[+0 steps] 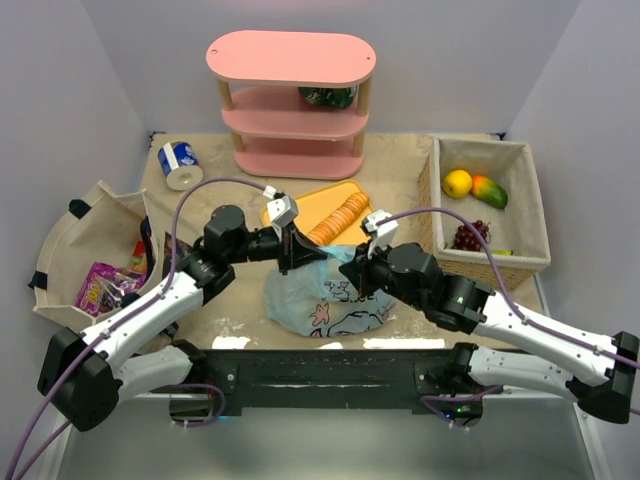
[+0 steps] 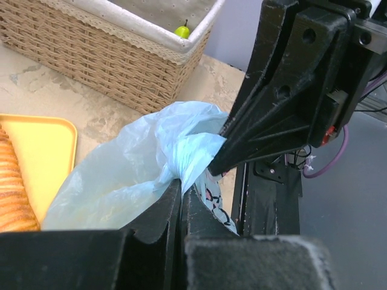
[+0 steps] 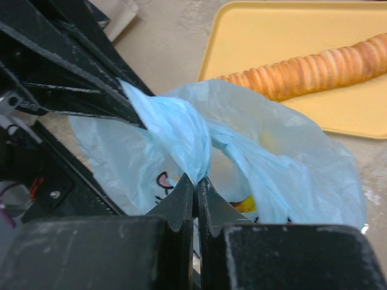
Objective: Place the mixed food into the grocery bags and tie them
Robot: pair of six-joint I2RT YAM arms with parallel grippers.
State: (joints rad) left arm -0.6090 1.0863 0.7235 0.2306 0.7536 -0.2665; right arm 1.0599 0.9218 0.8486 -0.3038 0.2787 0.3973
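Observation:
A light-blue grocery bag (image 1: 322, 298) with cartoon prints sits at the near middle of the table, bulging with contents. My left gripper (image 1: 291, 262) is shut on a bunched strip of its plastic (image 2: 181, 158), jaws pressed together. My right gripper (image 1: 351, 268) is shut on another twisted strip of the bag (image 3: 181, 130). The two grippers meet tip to tip above the bag's mouth. Something yellow (image 3: 245, 205) shows through the film. A purple snack packet (image 1: 98, 288) lies in the beige cloth bin at far left.
A yellow tray (image 1: 322, 200) with a sliced loaf (image 1: 340, 218) lies just behind the bag. A wicker basket (image 1: 440, 205) at right holds fruit (image 1: 457, 183) and grapes (image 1: 470, 236). At the back stand a pink shelf (image 1: 292, 100) and a blue-and-white can (image 1: 180, 165).

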